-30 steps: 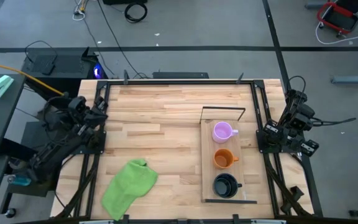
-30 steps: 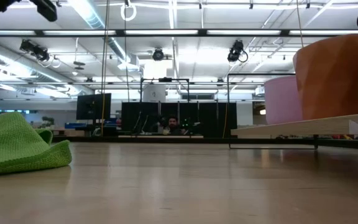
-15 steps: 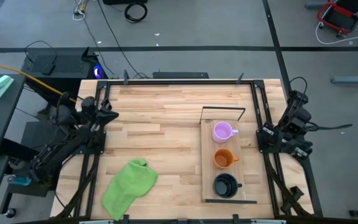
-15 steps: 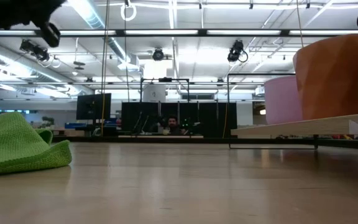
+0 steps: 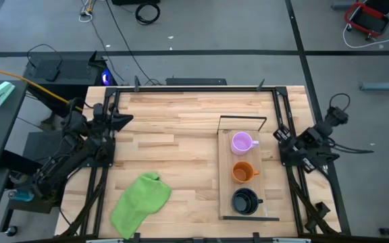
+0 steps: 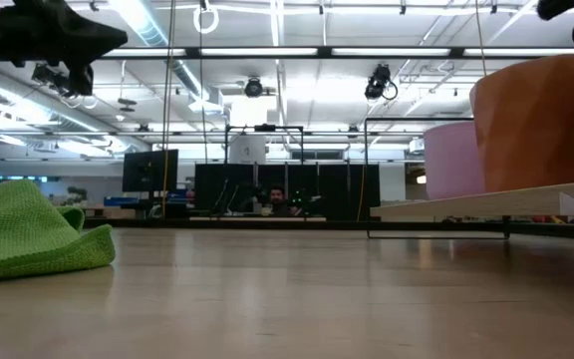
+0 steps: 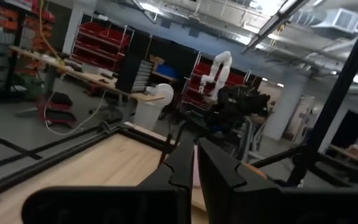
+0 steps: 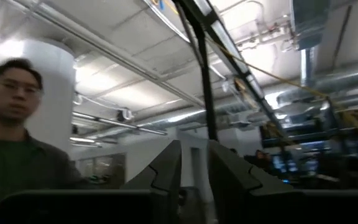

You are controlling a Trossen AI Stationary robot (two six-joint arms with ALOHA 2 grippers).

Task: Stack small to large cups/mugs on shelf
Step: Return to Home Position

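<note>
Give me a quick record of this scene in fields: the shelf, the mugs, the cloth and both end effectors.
shelf: wood board on the table's right half
mugs: one row on the shelf, from the high view's top down: purple mug, orange mug, black mug
green cloth: on the table, off the shelf
left end effector: by the table's left edge, shut, empty
right end effector: by the table's right edge, slightly open, empty

Green cloth point(image 6: 28, 227) at left, purple mug point(image 6: 451, 160) and orange mug point(image 6: 536, 125) on the shelf point(image 6: 486, 206) at right.
</note>
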